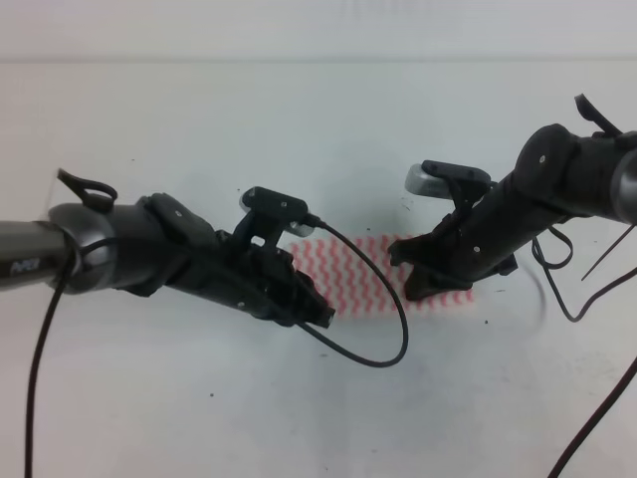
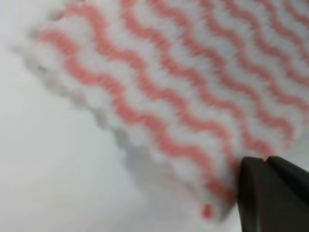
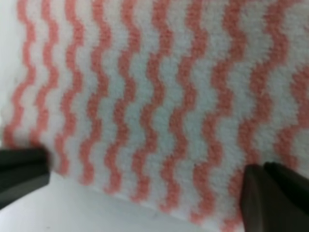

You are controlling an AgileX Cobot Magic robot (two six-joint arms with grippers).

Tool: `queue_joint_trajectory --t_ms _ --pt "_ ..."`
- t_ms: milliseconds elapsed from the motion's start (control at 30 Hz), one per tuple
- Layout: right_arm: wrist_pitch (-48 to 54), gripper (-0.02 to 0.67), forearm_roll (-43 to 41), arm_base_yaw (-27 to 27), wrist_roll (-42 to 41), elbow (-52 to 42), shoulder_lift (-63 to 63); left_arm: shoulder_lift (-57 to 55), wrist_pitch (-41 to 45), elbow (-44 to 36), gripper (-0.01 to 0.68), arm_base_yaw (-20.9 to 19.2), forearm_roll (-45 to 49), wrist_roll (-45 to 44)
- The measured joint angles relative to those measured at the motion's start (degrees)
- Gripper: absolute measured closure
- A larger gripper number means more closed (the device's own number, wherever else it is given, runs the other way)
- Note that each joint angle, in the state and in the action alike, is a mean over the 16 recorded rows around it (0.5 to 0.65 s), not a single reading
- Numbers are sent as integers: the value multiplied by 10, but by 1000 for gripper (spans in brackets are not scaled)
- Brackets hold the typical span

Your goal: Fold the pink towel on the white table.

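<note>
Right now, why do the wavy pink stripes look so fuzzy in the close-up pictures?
Left wrist view: the camera sits too close, so the pink-and-white wavy striped towel blurs, and it casts a soft grey shadow on the plain white table. Right wrist view: stripes a little sharper, but the dark fingertips are smeared. Exterior high view: the table is bright and washed out.

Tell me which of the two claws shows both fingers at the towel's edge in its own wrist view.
The right claw: both dark fingers flank the pink towel edge. The left wrist view shows one finger.
</note>
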State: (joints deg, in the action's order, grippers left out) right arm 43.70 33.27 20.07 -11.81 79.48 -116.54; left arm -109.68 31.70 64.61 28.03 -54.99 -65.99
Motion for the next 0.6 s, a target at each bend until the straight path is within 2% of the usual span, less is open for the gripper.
queue_joint_trajectory --t_ms 600 --pt "0 667 0 0 0 0 0 4 -25 0 678 0 5 1"
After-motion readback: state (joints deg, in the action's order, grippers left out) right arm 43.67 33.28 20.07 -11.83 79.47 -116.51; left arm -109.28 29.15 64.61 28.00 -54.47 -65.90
